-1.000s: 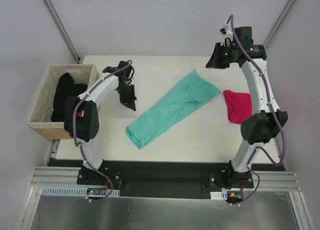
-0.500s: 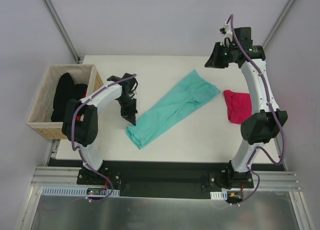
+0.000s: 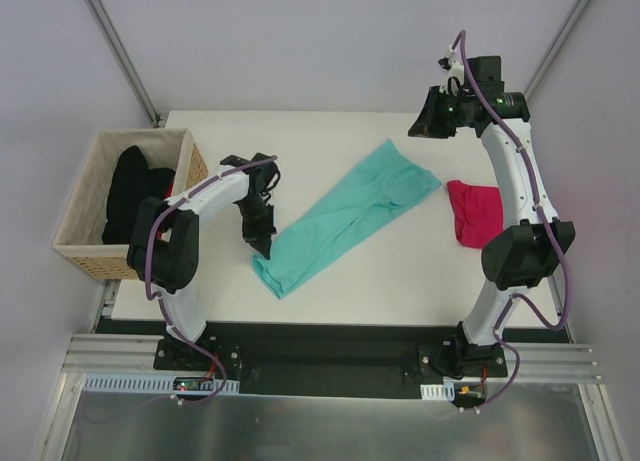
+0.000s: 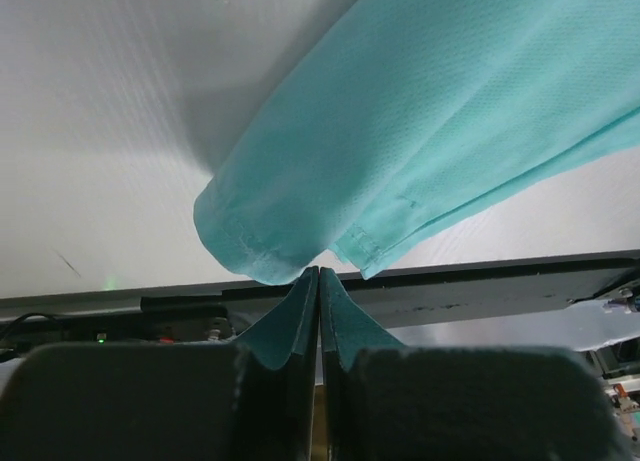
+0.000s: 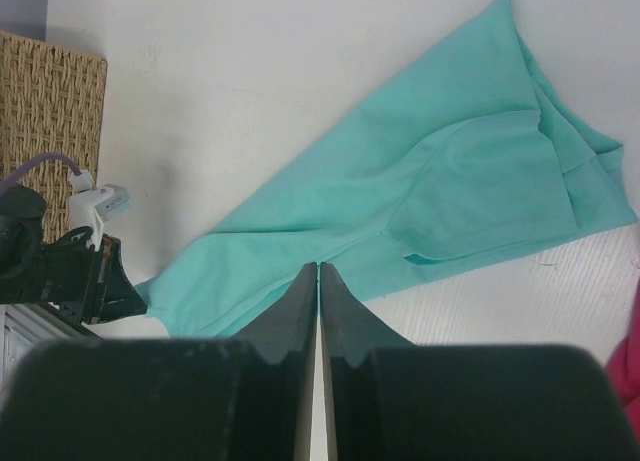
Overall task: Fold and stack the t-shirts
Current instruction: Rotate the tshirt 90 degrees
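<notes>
The teal t-shirt [image 3: 345,216] lies as a long folded strip, diagonal across the table [image 3: 400,281], running from near-left to far-right. The magenta t-shirt [image 3: 474,212] is folded flat at the table's right side. The black t-shirts [image 3: 128,193] sit in the basket [image 3: 90,251] off the table's left edge. Low over the table, the left gripper [image 4: 318,273] has its fingers pressed together, tips just above the teal hem, holding nothing. High over the table's far-right part, the right gripper [image 5: 318,269] has its fingers pressed together, empty.
</notes>
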You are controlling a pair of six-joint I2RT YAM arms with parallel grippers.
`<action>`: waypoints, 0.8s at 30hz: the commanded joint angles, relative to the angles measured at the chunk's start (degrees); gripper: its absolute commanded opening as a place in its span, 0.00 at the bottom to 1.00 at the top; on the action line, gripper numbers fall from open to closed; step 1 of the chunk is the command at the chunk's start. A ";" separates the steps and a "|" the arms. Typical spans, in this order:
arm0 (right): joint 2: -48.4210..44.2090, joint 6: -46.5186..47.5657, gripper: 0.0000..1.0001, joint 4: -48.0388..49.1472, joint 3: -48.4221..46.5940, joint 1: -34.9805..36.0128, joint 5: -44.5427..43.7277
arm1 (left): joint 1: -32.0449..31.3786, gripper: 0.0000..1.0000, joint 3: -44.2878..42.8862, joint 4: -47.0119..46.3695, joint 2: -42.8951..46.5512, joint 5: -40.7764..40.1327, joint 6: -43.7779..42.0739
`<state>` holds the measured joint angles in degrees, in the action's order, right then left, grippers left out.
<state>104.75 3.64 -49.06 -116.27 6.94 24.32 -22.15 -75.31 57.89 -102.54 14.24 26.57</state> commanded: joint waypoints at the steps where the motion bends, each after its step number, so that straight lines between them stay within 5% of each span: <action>1: -4.55 -0.04 0.06 0.63 -0.63 -0.26 0.30 | -0.26 0.01 -1.95 3.99 -3.09 -3.16 0.94; 24: -6.75 1.99 0.07 -3.85 -3.53 -0.35 -3.84 | 4.84 0.00 -7.40 2.84 -12.16 -9.14 0.33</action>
<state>100.99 4.69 -51.99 -117.43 6.94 21.58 -17.76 -81.69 59.22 -114.98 6.96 26.61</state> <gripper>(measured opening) 0.067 0.003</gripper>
